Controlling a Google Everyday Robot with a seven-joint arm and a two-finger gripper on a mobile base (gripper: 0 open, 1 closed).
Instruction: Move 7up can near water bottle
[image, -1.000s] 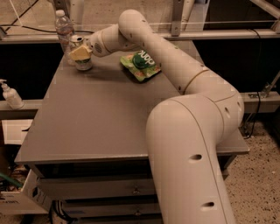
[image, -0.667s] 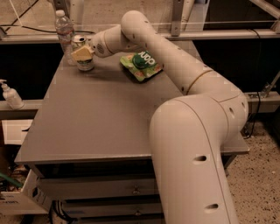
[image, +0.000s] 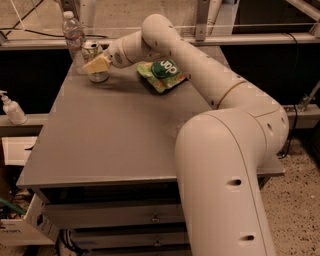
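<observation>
The 7up can (image: 91, 49) stands upright at the table's far left corner, its silver top showing. It is right beside the water bottle (image: 74, 33), a clear bottle with a white cap just to its left. My gripper (image: 94, 63) reaches in from the right and is open around the can's body. One pale yellow finger (image: 98, 64) crosses the front of the can; the other is hidden behind it. The can's base (image: 99, 77) looks to be at table level.
A flat green snack bag (image: 162, 74) lies right of the can, under my forearm. A white pump bottle (image: 12, 108) stands on a ledge off the left side. The grey table (image: 115, 135) has drawers below. My arm's big base link (image: 225, 180) fills the right foreground.
The can and gripper stay next to the water bottle. My arm has shifted only slightly, and the gripper has opened.
</observation>
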